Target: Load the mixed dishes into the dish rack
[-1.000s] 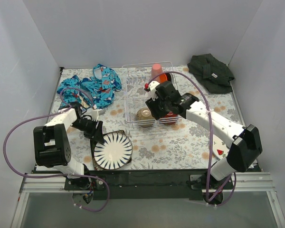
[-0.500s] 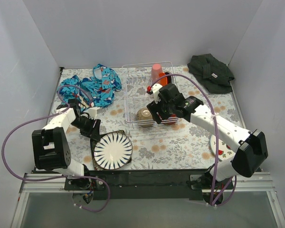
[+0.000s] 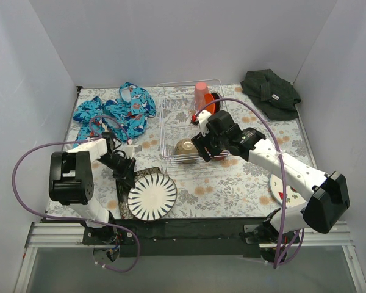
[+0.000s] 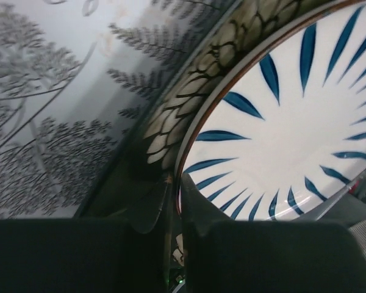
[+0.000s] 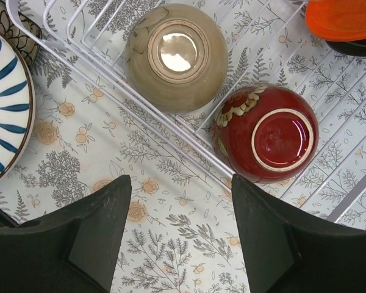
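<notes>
My left gripper [image 3: 125, 172] is shut on the left rim of the black-striped white plate [image 3: 151, 196], which lies over the dark square plate [image 3: 123, 206] at the front left. In the left wrist view the fingers [image 4: 198, 201] pinch the striped plate's [image 4: 293, 116] edge above the dark square plate [image 4: 192, 101]. My right gripper [image 3: 204, 148] is open and empty over the front edge of the dish rack [image 3: 161, 122]. The rack holds the upturned cream bowl [image 5: 175, 55], the upturned dark red bowl [image 5: 273, 131], the pink cup [image 3: 201, 94], the orange plate [image 5: 344, 18] and the black dish [image 5: 357, 49].
The watermelon-print white plate [image 3: 288, 190] lies at the front right, partly under my right arm. A blue patterned cloth [image 3: 116, 112] lies at the back left and a dark green-black cloth [image 3: 270, 91] at the back right. White walls enclose the table.
My left gripper has closed in on the striped plate's rim, and the plate has shifted a little right and toward the front. My right gripper has drifted slightly right over the rack's front edge.
</notes>
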Controlling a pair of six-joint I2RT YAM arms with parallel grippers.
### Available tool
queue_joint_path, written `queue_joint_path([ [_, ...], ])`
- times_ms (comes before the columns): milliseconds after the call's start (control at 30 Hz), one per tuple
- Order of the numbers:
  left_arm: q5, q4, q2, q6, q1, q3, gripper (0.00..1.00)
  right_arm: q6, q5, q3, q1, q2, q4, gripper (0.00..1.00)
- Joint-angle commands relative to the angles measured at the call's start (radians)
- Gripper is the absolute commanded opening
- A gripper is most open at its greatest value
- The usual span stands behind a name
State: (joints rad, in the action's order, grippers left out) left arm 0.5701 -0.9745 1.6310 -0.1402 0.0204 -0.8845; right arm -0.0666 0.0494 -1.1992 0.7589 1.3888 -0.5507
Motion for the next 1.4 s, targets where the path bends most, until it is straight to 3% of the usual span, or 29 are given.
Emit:
queue_joint_path([
  [0,0.022,0.066,0.038,-0.019,-0.037,0.016,0.00,-0.027,-0.017,0.003,-0.003,-0.022,0.031,0.74],
  [133,0.020,0.068,-0.031,0.014,-0.037,-0.017,0.00,-0.068,-0.095,-0.011,-0.003,-0.008,0.067,0.72],
  [400,0.040,0.057,-0.253,0.063,-0.037,-0.139,0.00,-0.191,-0.542,-0.131,-0.001,0.143,0.163,0.71],
  [667,0.082,0.074,-0.375,0.099,-0.037,-0.131,0.00,-0.176,-0.772,-0.419,0.011,0.389,0.176,0.70],
  [900,0.085,0.082,-0.473,0.096,-0.037,-0.113,0.00,-0.180,-0.855,-0.632,0.033,0.602,0.141,0.70],
  [1067,0.089,0.063,-0.513,0.094,-0.037,-0.125,0.00,-0.191,-0.962,-0.660,0.057,0.650,0.084,0.71],
  [1367,0.080,0.111,-0.557,0.076,-0.037,-0.117,0.00,-0.200,-0.912,-0.649,0.103,0.717,0.061,0.70],
])
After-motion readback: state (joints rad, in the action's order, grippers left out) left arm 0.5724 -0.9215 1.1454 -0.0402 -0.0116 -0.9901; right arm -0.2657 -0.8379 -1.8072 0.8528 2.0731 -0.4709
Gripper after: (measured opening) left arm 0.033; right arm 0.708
